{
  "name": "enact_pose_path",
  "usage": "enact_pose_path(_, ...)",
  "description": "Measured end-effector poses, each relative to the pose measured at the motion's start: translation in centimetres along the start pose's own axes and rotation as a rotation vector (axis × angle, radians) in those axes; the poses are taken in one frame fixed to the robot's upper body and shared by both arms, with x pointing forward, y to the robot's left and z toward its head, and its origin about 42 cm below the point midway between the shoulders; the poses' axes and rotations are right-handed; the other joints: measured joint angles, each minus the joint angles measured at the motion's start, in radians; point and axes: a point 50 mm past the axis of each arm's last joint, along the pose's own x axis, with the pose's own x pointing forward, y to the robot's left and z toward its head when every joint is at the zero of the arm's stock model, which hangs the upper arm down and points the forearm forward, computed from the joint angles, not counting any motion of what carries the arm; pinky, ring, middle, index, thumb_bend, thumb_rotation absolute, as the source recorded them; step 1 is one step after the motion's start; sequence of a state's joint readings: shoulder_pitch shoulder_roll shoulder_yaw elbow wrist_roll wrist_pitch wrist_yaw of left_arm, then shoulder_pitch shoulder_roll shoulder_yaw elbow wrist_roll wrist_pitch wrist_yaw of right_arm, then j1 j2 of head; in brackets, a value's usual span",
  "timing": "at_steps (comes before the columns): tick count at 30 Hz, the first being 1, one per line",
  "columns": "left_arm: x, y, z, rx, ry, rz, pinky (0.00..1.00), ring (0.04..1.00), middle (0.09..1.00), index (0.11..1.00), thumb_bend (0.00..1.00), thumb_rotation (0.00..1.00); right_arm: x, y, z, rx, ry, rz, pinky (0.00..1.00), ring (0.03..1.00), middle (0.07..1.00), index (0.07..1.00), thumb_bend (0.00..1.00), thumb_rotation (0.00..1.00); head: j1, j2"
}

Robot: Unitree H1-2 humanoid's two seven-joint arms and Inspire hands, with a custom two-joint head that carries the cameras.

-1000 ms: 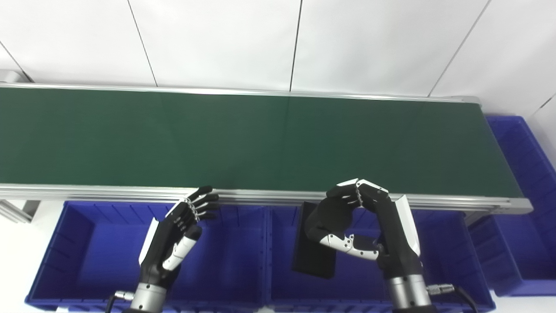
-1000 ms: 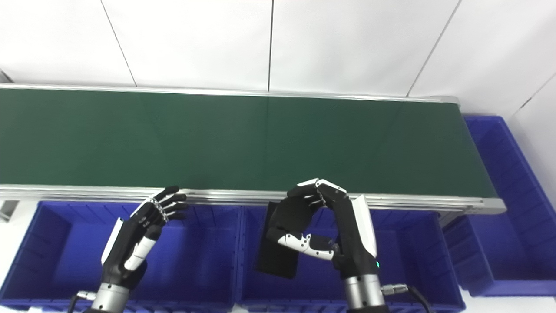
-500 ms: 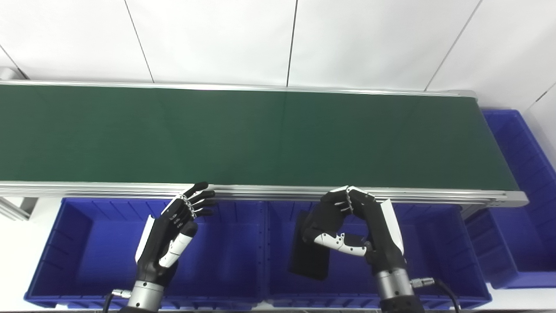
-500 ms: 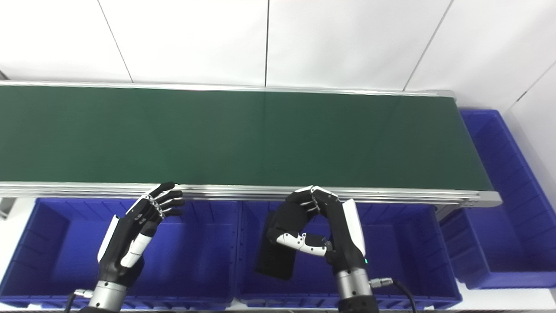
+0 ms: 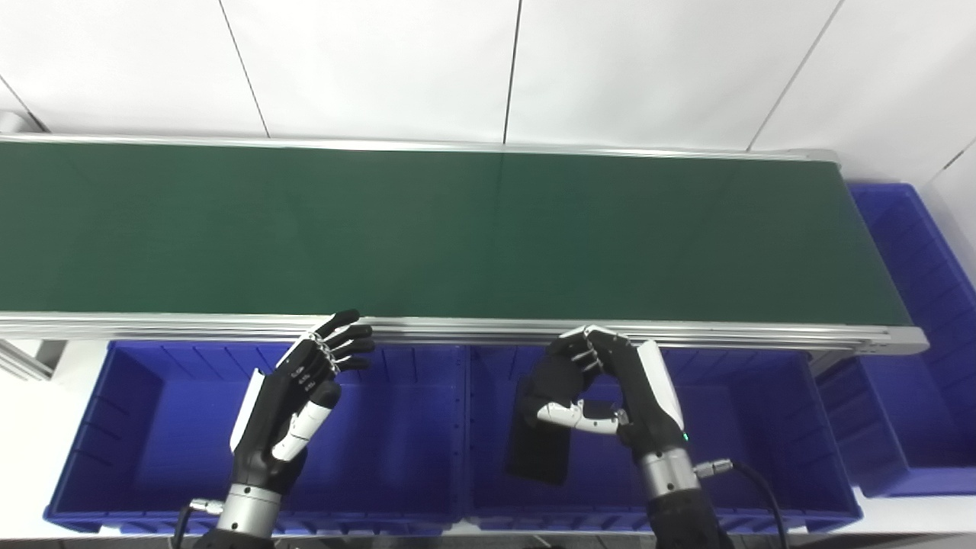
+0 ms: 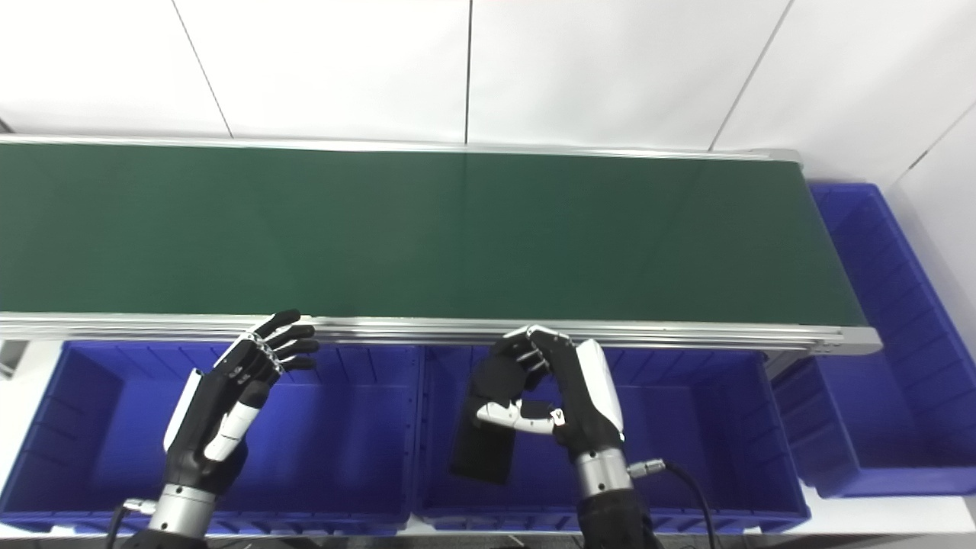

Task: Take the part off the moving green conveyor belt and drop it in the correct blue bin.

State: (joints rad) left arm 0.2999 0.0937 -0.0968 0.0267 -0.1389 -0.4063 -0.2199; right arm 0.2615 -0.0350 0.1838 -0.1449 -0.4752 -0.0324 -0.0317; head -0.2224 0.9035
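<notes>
The part (image 5: 540,450), a flat black slab, hangs nearly upright from the right hand (image 5: 602,385), whose fingers and thumb are clenched on its upper end. It sits over the middle blue bin (image 5: 770,427), low between the walls, close to the divider shared with the left bin (image 5: 152,427). The step in hand looks like the drop. To do it well, the hand should open only while the slab is clear of that divider, so it falls flat inside and does not catch the rim. The left hand (image 5: 293,400) hovers over the left bin, fingers spread, grasping nothing. The belt (image 5: 457,229) carries nothing in view.
</notes>
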Motion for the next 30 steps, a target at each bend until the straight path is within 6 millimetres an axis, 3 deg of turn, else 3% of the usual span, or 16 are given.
enact_pose_path(12,0.1,0.0,0.0,0.001,-0.001,-0.004,0.66,0.723,0.763,0.812,0.72,0.73,1.6,0.7,-1.5,-0.145,0.006,0.078,0.4,0.423,0.483,0.52,0.5,0.0,-0.002,-0.002)
enact_pose_path(26,0.1,0.0,0.0,0.0,-0.002,-0.005,0.66,0.722,0.765,0.811,0.72,0.73,1.4,0.9,-2.5,-0.157,0.017,0.08,0.34,0.452,0.52,0.529,0.5,0.0,-0.002,-0.005)
enact_pose_path(29,0.1,-0.1,0.0,0.0,-0.001,-0.006,0.66,0.723,0.766,0.813,0.72,0.73,1.4,0.9,-2.5,-0.154,0.012,0.081,0.45,0.538,0.492,0.508,0.52,0.0,-0.002,-0.005)
enact_pose_path(30,0.1,-0.1,0.0,-0.001,-0.001,-0.006,0.66,0.725,0.768,0.815,0.71,0.73,1.4,0.9,-2.4,-0.152,0.011,0.08,0.48,0.569,0.575,0.502,0.52,0.07,-0.002,-0.003)
